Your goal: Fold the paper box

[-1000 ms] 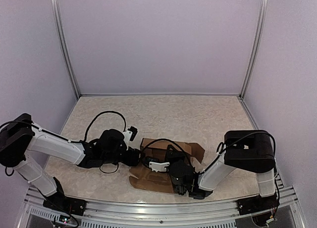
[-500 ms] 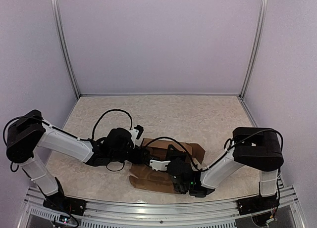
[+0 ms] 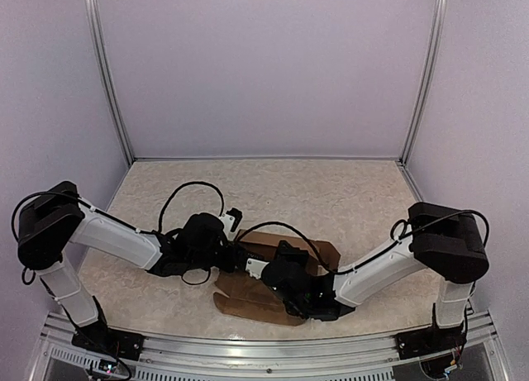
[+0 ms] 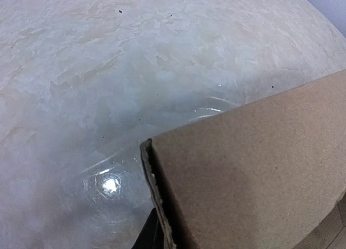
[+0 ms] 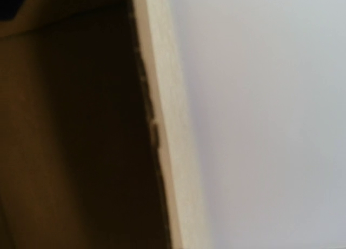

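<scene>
White arms low over brown paper box

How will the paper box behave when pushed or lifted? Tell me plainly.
Probably light yet fairly stiff within each panel: the paper box shows a thin, straight cut edge. Likely floppy at its creases, since its flaps lie at different angles in the top view. It may slide easily, as the table looks smooth and glossy.

The paper box lies on the bench by the middle of its near edge, left claw at its left side, right claw over its middle.
</scene>
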### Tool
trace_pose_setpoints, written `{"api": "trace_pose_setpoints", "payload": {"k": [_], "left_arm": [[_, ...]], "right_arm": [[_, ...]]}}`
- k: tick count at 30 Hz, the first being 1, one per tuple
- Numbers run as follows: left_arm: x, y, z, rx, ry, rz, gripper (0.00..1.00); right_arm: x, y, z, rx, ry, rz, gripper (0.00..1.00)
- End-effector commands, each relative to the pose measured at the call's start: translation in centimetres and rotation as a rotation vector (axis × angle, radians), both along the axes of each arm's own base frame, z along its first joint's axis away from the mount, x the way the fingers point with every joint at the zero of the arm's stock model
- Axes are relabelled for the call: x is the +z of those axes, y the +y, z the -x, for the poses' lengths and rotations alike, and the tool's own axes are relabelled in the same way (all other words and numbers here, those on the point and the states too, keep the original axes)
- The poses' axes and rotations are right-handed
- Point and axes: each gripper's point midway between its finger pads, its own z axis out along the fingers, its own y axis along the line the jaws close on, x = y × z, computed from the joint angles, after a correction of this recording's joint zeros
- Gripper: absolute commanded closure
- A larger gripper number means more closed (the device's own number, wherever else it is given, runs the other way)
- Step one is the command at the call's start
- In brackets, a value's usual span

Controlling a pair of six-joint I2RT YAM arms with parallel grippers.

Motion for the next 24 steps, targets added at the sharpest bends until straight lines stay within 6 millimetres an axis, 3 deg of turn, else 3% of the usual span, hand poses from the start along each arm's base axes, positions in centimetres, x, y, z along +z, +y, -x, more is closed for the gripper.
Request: {"api": "trace_pose_setpoints", "payload": {"k": [1,5,12,20,24], "left_arm": [[1.4,-1.7,-0.2,-0.042,-0.026,0.034,0.87],[1.8,-1.7,-0.2,-0.047,-0.036,0.031,1.0],[2.4,-1.8,-0.6,-0.053,-0.055,0.009,1.0],[3.9,-2.3,-1.5,-0.08,-0.102,-0.019,1.0],[4.8,-2.7,-2.0,-0.104,-0.129,-0.024,1.0]], "right_arm": [[-0.8,1.7,1.3,0.07,0.151,-0.072,1.0],[-1.0,2.2,1.6,0.077,0.234,-0.097,1.0],[-0.6,4.0,2.8,0.128,0.466,-0.227,0.71],[2.9,3.4,3.1,0.17,0.71,-0.468,0.46],[4.5,2.3,3.4,0.209,0.788,-0.56,0.4]]}}
